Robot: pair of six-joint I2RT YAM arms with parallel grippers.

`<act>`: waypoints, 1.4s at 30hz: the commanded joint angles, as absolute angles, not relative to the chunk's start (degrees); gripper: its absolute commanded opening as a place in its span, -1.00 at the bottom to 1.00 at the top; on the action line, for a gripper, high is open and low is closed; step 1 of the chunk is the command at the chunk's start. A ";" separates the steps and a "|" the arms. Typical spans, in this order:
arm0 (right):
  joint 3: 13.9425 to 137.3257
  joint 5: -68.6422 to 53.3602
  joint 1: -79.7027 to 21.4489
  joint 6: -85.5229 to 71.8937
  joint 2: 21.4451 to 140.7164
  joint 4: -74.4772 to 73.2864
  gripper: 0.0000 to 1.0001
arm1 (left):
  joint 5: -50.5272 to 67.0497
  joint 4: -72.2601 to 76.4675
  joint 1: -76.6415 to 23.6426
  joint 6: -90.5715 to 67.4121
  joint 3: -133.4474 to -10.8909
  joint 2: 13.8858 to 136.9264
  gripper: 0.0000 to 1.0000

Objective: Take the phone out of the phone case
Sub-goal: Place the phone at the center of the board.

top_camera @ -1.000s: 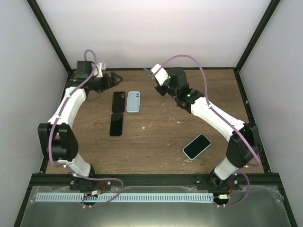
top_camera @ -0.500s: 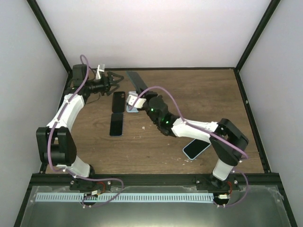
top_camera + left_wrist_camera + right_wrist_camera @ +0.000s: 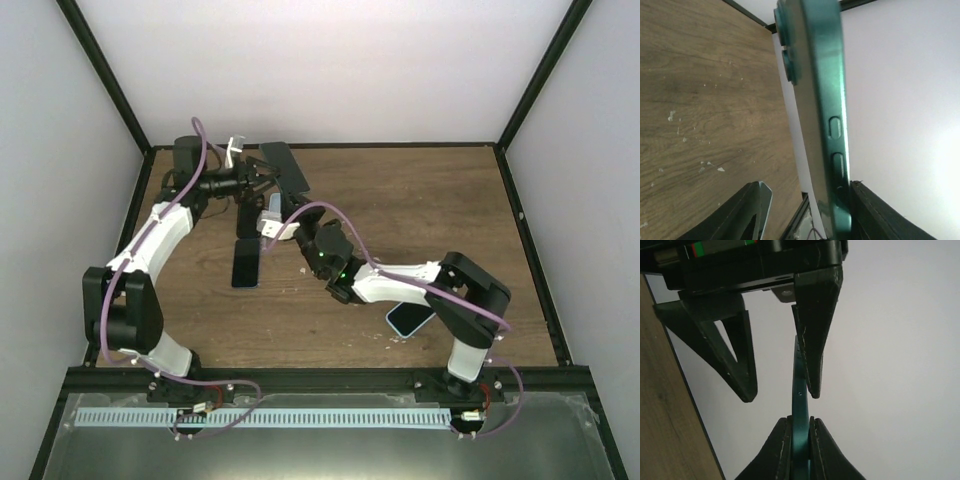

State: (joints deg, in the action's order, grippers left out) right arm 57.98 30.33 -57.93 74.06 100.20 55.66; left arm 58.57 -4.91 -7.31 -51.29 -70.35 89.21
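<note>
A dark green phone case (image 3: 815, 100) is held up in the air on edge, with its camera bump and side buttons showing. My right gripper (image 3: 800, 427) is shut on its lower edge (image 3: 799, 390). My left gripper (image 3: 807, 212) straddles the case: one finger (image 3: 875, 215) lies against it and the other finger (image 3: 740, 210) stands apart with a gap. From the top camera the case (image 3: 285, 165) hangs over the back left of the table, between the left gripper (image 3: 268, 172) and the right gripper (image 3: 283, 198). I cannot make out the phone inside.
A black phone (image 3: 246, 263) lies flat on the wooden table, with another dark one (image 3: 248, 212) just behind it. A light blue cased phone (image 3: 405, 320) lies at the front right, partly under the right arm. The white back wall is close behind.
The right arm has swung from the back middle to the left, carrying the case between the left gripper's fingers. The left gripper has narrowed around it.
</note>
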 commanded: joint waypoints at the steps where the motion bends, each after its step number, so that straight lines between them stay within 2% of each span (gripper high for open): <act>1: 57.92 31.81 -59.60 81.54 102.39 68.97 -0.99 | 58.64 -2.88 -7.38 -51.91 -69.50 88.90 -0.17; 9: 57.13 33.08 -60.48 86.00 105.20 74.91 -0.97 | 57.92 -2.78 -7.00 -51.80 -68.56 89.05 -0.75; 12: 56.85 33.30 -60.72 86.03 105.21 74.85 -0.81 | 57.42 -3.95 -6.52 -50.96 -68.44 89.03 -0.94; 13: 56.60 33.24 -60.75 86.04 105.13 74.76 -0.70 | 57.42 -4.14 -6.32 -50.64 -68.25 89.03 -1.00; 16: 55.57 33.00 -60.82 84.67 104.45 72.28 -0.28 | 57.23 -5.18 -5.25 -49.39 -67.83 88.95 -1.00; 19: 54.82 32.17 -60.82 78.42 102.25 62.86 0.19 | 57.71 -6.29 -4.47 -48.04 -66.90 88.77 -1.00; 21: 55.28 30.42 -60.82 71.08 99.63 49.38 0.42 | 57.57 -8.59 -4.22 -45.24 -66.49 88.58 -1.00; 22: 56.08 28.98 -60.78 67.24 98.47 38.06 0.59 | 57.44 -10.53 -4.20 -42.15 -66.54 88.53 -1.00; 26: 59.86 20.91 -60.61 54.24 93.67 11.20 0.99 | 56.28 -19.83 -4.13 -32.14 -65.86 88.58 -1.00; 29: 60.10 13.47 -59.69 49.15 90.45 0.98 1.00 | 55.79 -25.17 -4.04 -26.20 -63.93 88.26 -1.00; 34: 59.74 4.11 -56.92 43.35 87.94 -7.73 1.00 | 55.90 -29.19 -4.74 -21.37 -58.44 87.71 -1.00; 42: 58.58 -5.52 -49.62 37.69 84.31 -13.74 1.00 | 52.44 -39.00 -8.47 -10.22 -55.72 90.72 -1.00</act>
